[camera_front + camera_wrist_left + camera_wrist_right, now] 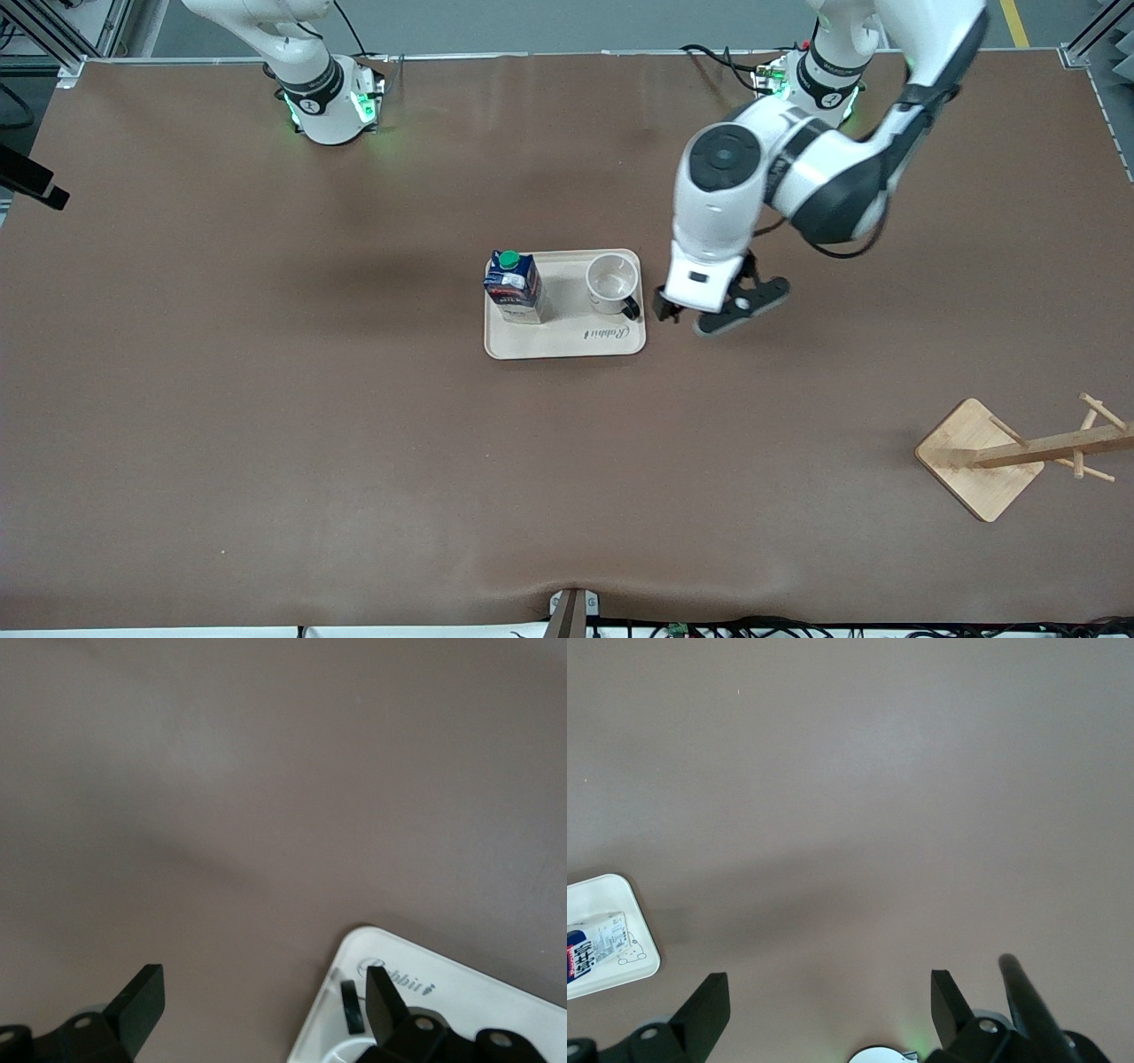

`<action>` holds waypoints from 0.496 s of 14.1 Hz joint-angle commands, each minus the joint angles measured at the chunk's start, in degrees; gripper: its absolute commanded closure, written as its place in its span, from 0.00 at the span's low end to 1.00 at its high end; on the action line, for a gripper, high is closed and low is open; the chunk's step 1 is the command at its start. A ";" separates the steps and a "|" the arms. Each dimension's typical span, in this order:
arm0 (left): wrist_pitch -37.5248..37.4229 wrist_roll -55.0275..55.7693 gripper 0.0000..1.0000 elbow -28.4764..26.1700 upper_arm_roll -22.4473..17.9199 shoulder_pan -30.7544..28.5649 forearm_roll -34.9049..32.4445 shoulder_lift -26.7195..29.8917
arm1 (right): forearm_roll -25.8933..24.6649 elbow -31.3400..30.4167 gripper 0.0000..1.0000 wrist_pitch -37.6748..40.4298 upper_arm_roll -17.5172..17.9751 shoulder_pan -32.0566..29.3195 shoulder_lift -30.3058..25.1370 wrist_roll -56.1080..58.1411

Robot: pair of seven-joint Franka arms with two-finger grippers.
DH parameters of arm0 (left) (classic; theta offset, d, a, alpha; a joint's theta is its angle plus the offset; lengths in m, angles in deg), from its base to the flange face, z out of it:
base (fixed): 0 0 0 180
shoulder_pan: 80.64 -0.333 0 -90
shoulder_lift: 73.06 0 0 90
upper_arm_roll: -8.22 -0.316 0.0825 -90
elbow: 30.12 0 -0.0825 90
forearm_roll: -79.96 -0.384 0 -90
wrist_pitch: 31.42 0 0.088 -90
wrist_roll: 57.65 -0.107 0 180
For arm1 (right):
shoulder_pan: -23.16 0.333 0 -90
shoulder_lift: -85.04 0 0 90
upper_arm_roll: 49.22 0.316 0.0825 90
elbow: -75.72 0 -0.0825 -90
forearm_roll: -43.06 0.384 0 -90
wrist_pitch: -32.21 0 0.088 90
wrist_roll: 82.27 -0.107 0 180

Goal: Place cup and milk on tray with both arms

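Note:
The cream tray (567, 341) lies mid-table. The milk (514, 285), a dark blue carton with a green cap, stands upright on its end toward the right arm. The white cup (611, 282) stands upright on its other end, its black handle (631, 309) toward the left gripper. My left gripper (704, 315) is open and empty, just off the tray's edge beside the cup. Its wrist view (261, 983) shows the tray corner (469, 1001) and the cup handle (353, 1005). My right gripper (828, 988) is open and empty, raised near its base, at the edge of the front view. Its wrist view shows the tray (607, 895) and the milk (589, 952).
A wooden rack (983, 456) stands upright on the table toward the left arm's end, nearer the front camera. My right gripper (31, 182) juts in at the right arm's end. Both arm bases (332, 102) stand along the table's top edge.

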 commanded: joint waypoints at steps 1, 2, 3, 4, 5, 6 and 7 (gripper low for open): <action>-5.16 -10.67 0.00 4.08 0.39 -4.70 3.68 1.77 | 0.97 -0.72 0.00 0.34 0.01 -0.47 -0.97 0.63; -6.56 -14.80 0.00 5.31 0.30 -6.37 5.17 2.65 | 0.97 -0.72 0.00 0.43 -0.07 -0.56 -0.97 0.63; -7.71 -18.32 0.00 5.84 0.30 -8.22 6.49 3.70 | 0.97 -0.72 0.00 0.52 -0.07 -0.82 -0.97 0.63; -8.33 -22.19 0.00 5.85 0.30 -10.32 6.94 4.75 | 0.97 -0.72 0.00 0.60 -0.07 -0.82 -0.89 0.63; -8.51 -26.84 0.00 5.85 0.30 -12.17 7.12 5.81 | 0.97 -0.72 0.00 0.60 -0.07 -0.82 -0.88 0.63; -8.69 -30.54 0.00 5.85 0.30 -13.84 7.47 6.52 | 0.97 -0.63 0.00 0.60 -0.07 -0.73 -0.88 0.54; -8.95 -33.27 0.00 5.85 0.30 -15.51 7.38 7.13 | 0.97 -0.54 0.00 0.60 -0.07 -0.64 -0.88 0.54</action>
